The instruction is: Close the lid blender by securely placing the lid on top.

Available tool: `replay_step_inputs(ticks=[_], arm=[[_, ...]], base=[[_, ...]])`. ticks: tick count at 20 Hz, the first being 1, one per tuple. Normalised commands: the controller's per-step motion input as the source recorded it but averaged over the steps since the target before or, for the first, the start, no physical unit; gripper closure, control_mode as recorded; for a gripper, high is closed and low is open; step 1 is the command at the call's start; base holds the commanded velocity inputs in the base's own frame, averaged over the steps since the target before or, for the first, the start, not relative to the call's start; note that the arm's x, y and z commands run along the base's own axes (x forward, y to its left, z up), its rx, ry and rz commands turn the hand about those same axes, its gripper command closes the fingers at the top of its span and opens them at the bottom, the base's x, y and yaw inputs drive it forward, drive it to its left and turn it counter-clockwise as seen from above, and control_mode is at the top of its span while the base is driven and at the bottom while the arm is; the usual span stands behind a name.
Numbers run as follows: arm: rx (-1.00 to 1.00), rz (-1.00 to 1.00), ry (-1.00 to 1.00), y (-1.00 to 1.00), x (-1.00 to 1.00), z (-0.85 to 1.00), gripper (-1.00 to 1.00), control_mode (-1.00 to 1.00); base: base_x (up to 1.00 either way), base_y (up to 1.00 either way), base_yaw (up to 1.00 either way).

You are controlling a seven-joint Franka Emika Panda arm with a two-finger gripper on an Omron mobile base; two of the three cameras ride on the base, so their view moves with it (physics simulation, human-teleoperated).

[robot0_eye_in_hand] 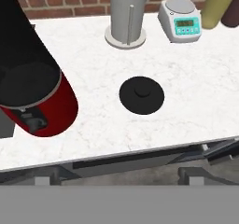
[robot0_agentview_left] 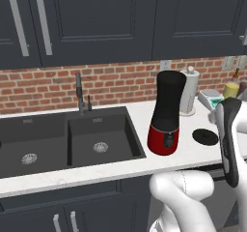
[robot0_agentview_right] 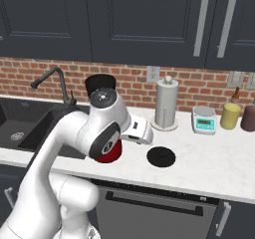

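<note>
White marble surface [robot0_eye_in_hand: 196, 101] beneath dark cabinets and a brick backsplash, with the arm poised over its front edge. Fingers [robot0_eye_in_hand: 191, 175] stand spread wide and empty, their tips rising at the bottom of the hand view, short of the surface edge and well apart from any object; nothing is grasped. Just beyond them lies the lid [robot0_eye_in_hand: 141, 94], a flat black disc with a raised centre, resting on the surface right side up, so it can probably be gripped from above by its rim. To its left stands the blender [robot0_agentview_left: 167, 111], black jar over red base, upright and uncovered; the lid sits near it but apart, on the side away from the sink [robot0_agentview_left: 67, 139]. Behind the lid, against the wall, stand a paper-towel roll [robot0_agentview_right: 166, 103], a white-and-teal scale [robot0_agentview_right: 204, 119] and a yellow canister [robot0_agentview_right: 230, 116].

The hand view looks down on the lid and shows its central knob, which the base views render as a plain dark patch. The left base view shows the blender's full height and its open top edge, though whether the jar mouth is truly open is hard to judge from that angle. The right base view hides most of the blender behind the arm, yet shows the lid's clearance from the roll.
</note>
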Motion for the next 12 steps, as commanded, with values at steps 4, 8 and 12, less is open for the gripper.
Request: replay_step_inputs(ticks=[4, 8, 12], arm=[[-0.12, -0.08, 0.02, -0.41, 0.0, -0.32, -1.0, -1.0], [-0.04, -0.06, 0.0, -0.39, 0.0, -0.18, -1.0, -1.0], [0.02, -0.06, 0.0, -0.35, 0.01, -0.16, -1.0, -1.0]], base=[[0.0, 0.0, 0.0], [0.0, 0.0, 0.0], [0.0, 0.0, 0.0]])
